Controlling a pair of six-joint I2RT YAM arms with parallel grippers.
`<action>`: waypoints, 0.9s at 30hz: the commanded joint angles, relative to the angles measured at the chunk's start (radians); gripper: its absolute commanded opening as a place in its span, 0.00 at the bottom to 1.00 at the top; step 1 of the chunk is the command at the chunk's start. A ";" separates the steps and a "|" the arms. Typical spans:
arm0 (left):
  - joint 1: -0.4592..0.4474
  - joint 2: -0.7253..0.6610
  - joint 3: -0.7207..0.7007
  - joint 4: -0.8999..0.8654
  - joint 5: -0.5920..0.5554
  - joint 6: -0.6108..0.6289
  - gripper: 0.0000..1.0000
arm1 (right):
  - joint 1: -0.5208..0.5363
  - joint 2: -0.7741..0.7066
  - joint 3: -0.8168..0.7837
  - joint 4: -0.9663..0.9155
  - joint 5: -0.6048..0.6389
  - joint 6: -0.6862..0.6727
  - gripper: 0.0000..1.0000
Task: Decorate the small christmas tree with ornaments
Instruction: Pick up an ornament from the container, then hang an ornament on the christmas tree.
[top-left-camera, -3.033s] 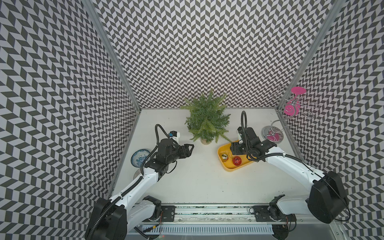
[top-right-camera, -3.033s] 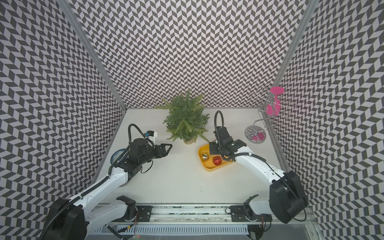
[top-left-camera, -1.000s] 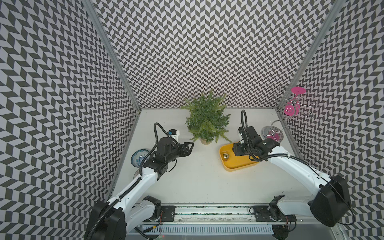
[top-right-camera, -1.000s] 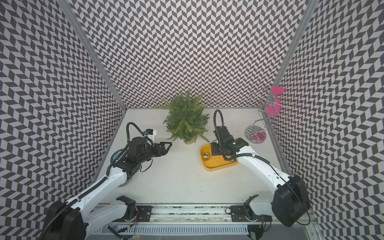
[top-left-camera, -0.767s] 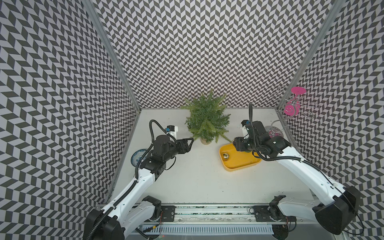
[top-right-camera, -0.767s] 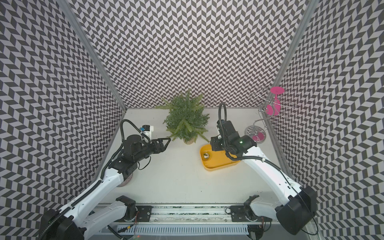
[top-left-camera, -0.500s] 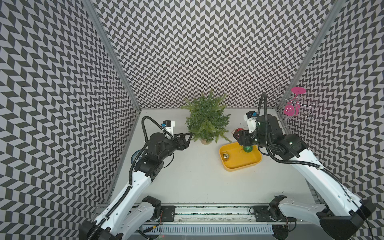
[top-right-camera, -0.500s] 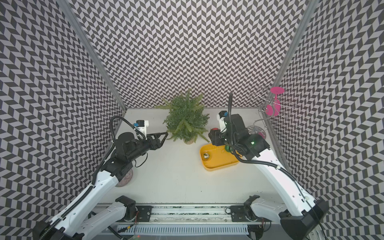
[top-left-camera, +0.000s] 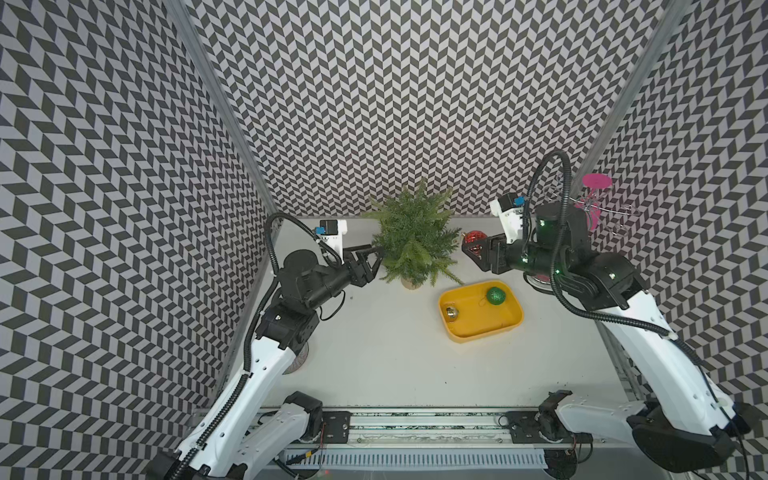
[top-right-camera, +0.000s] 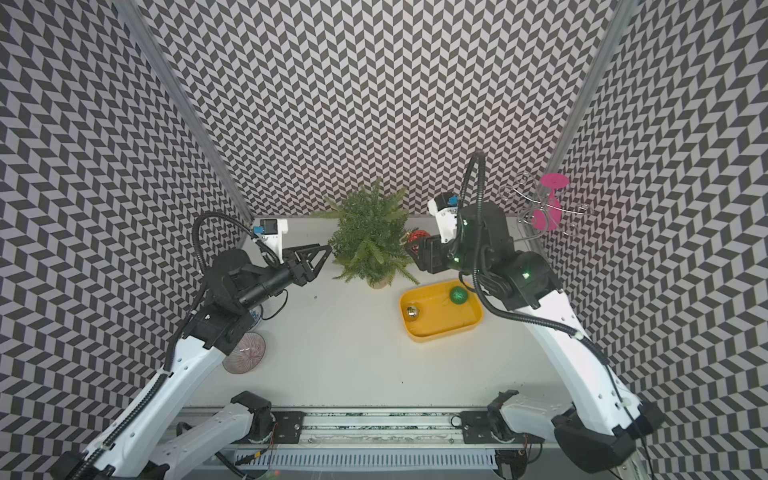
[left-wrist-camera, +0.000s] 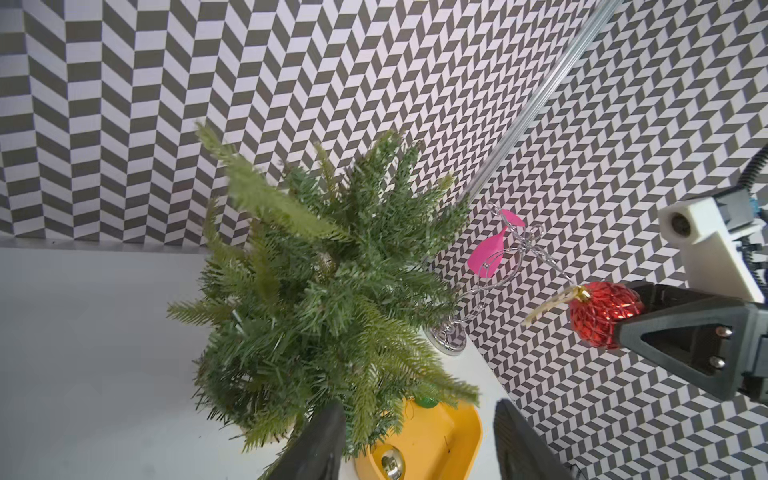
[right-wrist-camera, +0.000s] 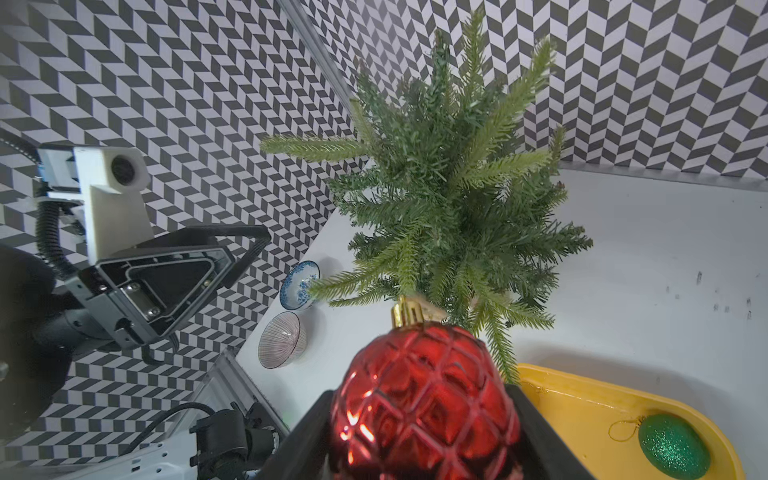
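Blue pattern rings a small bowl at the left edge of the worktop, with a ribbed glass bowl just beside it; in both top views the left arm partly covers them. The left gripper reaches in level, its jaws parted and gripping nothing, tips at the outer fronds of the small christmas tree, which stands upright on its pale stump near the back wall. Right of the stump, a yellow tray holds two ornaments well apart: the gold ornament at its left end and the green ornament in its far right corner. Above the tray's back edge the right gripper pinches the red ornament by its body, gold cap pointing at the tree's right side. A wire rack with a pink glass stands at the far right. Three seconds ago the red ornament lay in the tray beside the gold one, the right gripper low over it, and the left gripper was much lower, near the foot of the tree.
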 joint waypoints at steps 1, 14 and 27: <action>-0.013 0.018 0.044 0.003 0.042 0.006 0.59 | 0.006 0.045 0.063 0.040 -0.022 -0.020 0.59; -0.047 0.095 0.131 0.011 0.077 -0.005 0.61 | 0.006 0.204 0.265 0.080 -0.012 -0.027 0.59; -0.047 0.291 0.408 -0.205 0.085 0.038 0.61 | 0.007 0.305 0.391 0.116 -0.028 -0.021 0.59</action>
